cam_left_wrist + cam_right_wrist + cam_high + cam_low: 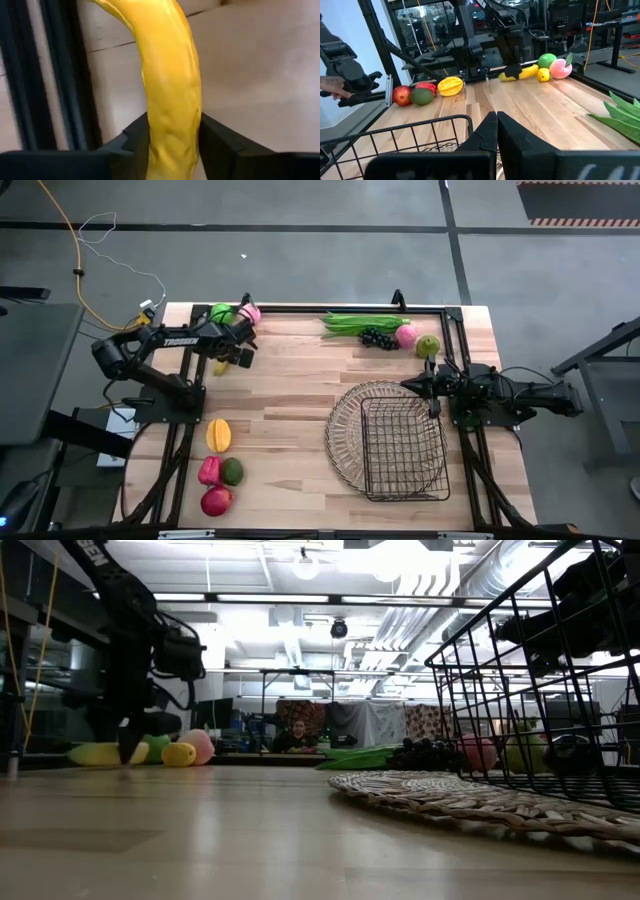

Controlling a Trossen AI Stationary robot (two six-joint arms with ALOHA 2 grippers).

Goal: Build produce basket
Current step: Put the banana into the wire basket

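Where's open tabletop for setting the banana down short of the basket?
Bare wood runs down the middle, between the left gripper on the banana and the basket. Crowded: the far edge by the green beans and grapes, and the near-left fruit cluster.

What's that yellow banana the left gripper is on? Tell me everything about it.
The smooth, glossy, plastic-looking yellow banana is long and gently curved. It sits at the far left of the wooden table, beside a green apple and a pink peach. The left gripper presses its dark fingers against both sides of it.
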